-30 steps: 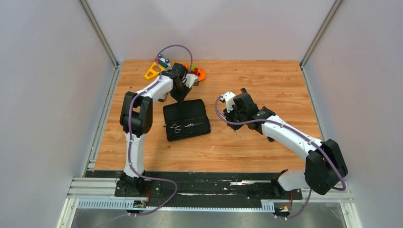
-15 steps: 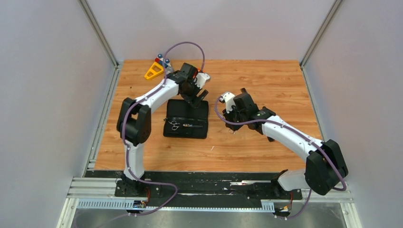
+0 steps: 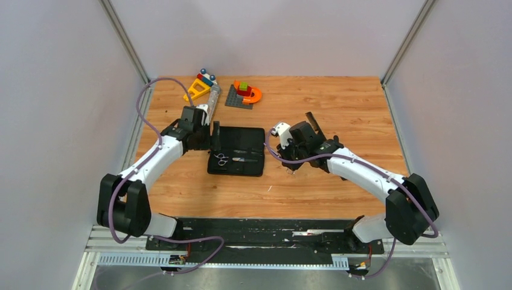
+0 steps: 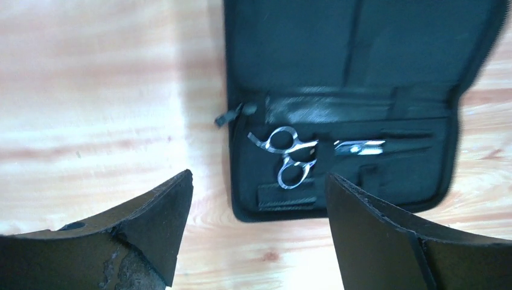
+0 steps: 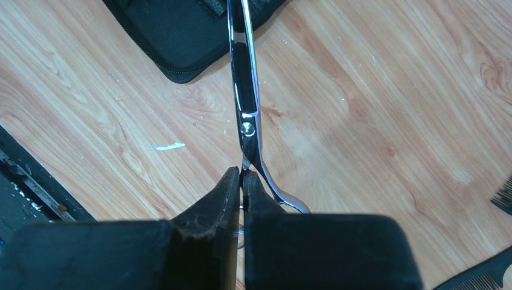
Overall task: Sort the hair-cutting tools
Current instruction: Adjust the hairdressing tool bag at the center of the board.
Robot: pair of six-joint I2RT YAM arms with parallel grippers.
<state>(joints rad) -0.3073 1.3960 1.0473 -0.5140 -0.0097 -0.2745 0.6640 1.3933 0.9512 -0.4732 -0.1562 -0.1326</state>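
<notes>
Left pincer [image 4: 258, 181]: has let go of the case and swung to its left side; jaws stand wide, holding nothing.
Case [image 3: 241, 138]: a second ago its flap was raised; it now lies opened flat on the tabletop [image 3: 338, 181].
Stowed scissors [image 4: 296, 154]: lie in the case's near half, rings to the left.
Right pincer [image 5: 243, 175]: has edged toward the case; clamped narrow on the held scissors [image 5: 243, 90] just behind the pivot, blades pointing at the case's corner.
Meaning: the case looks ready to take the second pair.
Combs: only tips of the long comb [image 5: 477, 281] and short comb [image 5: 504, 199] show, cut off at the right wrist view's edge.
Hidden: the held scissors' rings, behind the fingers; case pockets too dark to read.
</notes>
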